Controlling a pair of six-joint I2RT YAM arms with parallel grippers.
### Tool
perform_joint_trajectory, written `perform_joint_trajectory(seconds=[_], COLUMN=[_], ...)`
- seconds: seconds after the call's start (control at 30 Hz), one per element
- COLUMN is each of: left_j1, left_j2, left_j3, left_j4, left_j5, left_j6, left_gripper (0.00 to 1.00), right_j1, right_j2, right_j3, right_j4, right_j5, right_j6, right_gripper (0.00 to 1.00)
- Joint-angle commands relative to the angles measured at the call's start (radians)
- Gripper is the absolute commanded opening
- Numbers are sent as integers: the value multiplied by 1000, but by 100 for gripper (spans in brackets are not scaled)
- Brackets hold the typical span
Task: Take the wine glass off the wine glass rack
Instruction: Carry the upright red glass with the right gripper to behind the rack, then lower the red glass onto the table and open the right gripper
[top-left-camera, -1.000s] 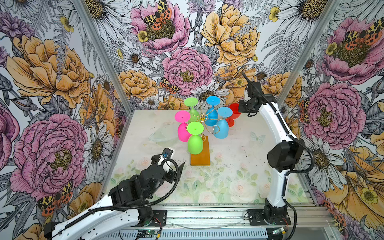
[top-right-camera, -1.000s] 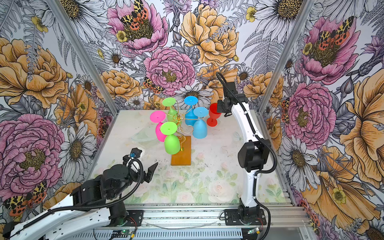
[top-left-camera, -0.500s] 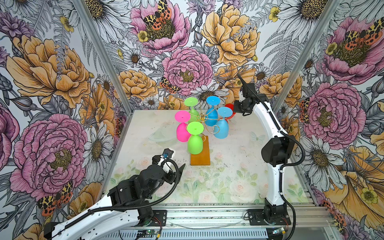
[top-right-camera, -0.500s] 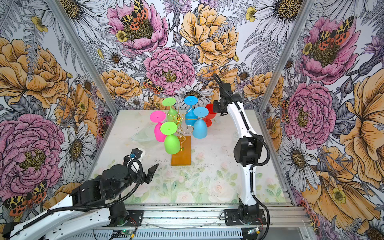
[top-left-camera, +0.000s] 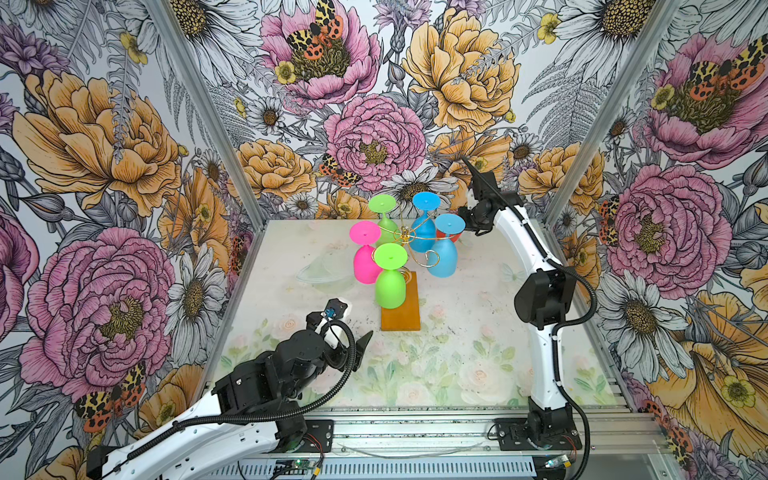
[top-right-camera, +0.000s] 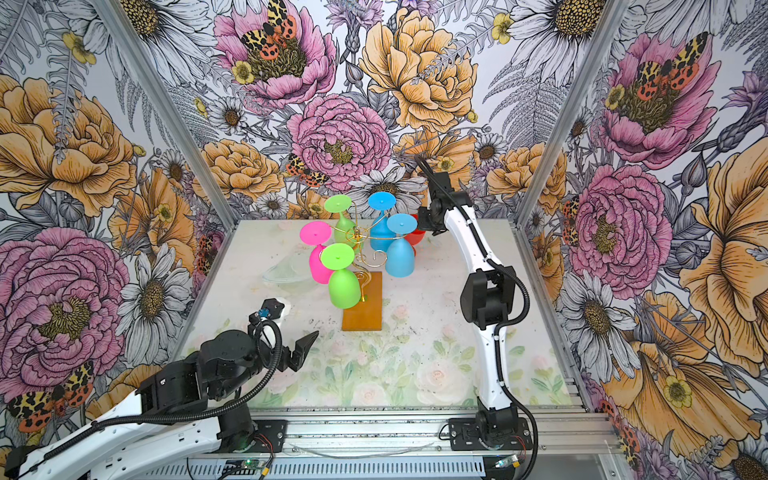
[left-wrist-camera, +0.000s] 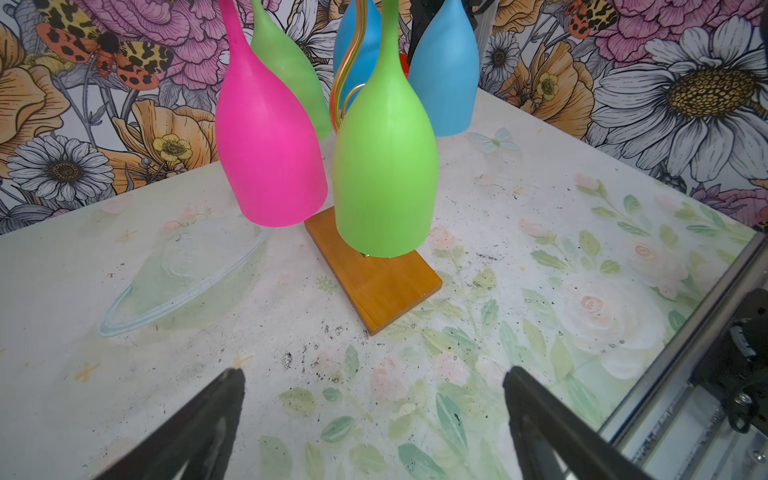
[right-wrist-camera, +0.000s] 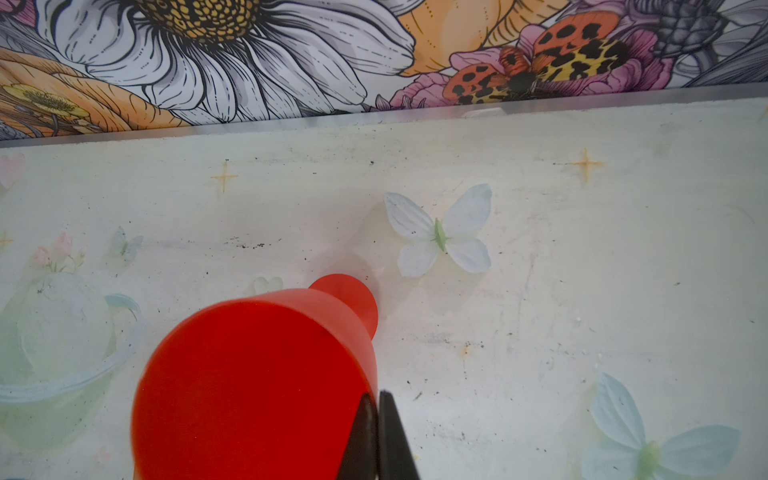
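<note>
Since the red wine glass is clear of the wire arms in both top views, the removal itself looks done, by my read. What's left: set it down and let go.

- Right gripper: fingers pressed nearly together, pinching the wall of the red bowl at its rim. So it's grasping the glass by the lip, not the stem.
- Red glass position: far back right of the table, just behind the nearer blue wine glass, whose foot partly hides it in a top view. Near the wine glass rack but not on it.
- Orientation, wrist view: mouth faces the camera, foot points away toward the tabletop. Can't tell whether the foot touches the table or hangs just above it.
- Rack: five glasses hang on it, foot up: pink wine glass, front green wine glass, rear green wine glass, the near blue one and a rear blue wine glass. Amber base sits flat.
- Left gripper: jaws spread wide, empty, high at front left, aimed at the rack, well apart from the red glass.

Risk as I see it: a rim pinch is a thin hold, so the glass may tilt on release.
</note>
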Motion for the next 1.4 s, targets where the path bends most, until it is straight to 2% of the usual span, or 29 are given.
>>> perform_joint_trajectory(seconds=[0.0,0.33,1.0,1.23,1.37], left_j1=[7,6,-5,-13,-14], left_j2=[-21,-31,-13,-13,-12], left_j3=[-15,-18,-20,-22,-21], left_j4=[1,8,21,21,21], left_j5=[39,64,117,117,117], left_j6=[-13,-10,-2,-2,-1], left_gripper=[99,99,99,99,99], right_j1=[10,15,16,16,15], right_j2=[27,46,66,55,42], right_j3=[47,56,78,81,80], right_j4=[10,10,10,10,9], right_j5=[19,30,10,15,19], right_j6=[6,6,-2,-6,-12], right_gripper=[0,0,12,18,27])
